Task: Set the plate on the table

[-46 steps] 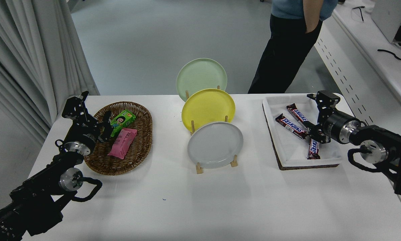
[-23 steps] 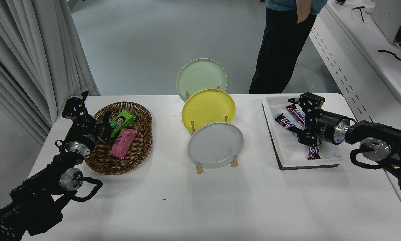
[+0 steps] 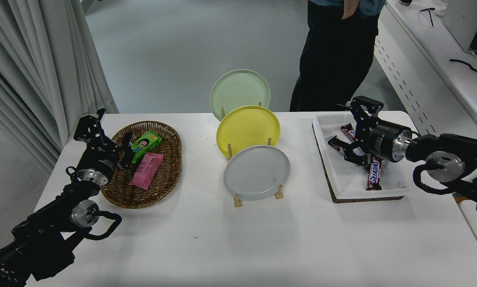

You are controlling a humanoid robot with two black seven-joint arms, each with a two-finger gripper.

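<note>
The light grey plate [image 3: 256,172] stands tilted on edge in the front slot of a wooden rack [image 3: 236,200] at the middle of the white table [image 3: 262,243]. My right gripper [image 3: 349,130] is open and empty. It hovers over the white tray to the right of the plate, well apart from the plate, pointing left. My left gripper [image 3: 108,135] is parked at the left, open, over the left edge of the wicker basket.
A yellow plate [image 3: 248,129] and a pale green plate [image 3: 240,93] stand behind the grey one in the same rack. The white cork-based tray [image 3: 352,185] holds chocolate bars [image 3: 373,174]. The wicker basket [image 3: 164,179] holds snack packs. A person [image 3: 336,56] stands at the far side.
My right gripper has moved left and lifted a little over the tray, toward the plates. The person has stepped slightly left. The plates and left arm have not moved.
</note>
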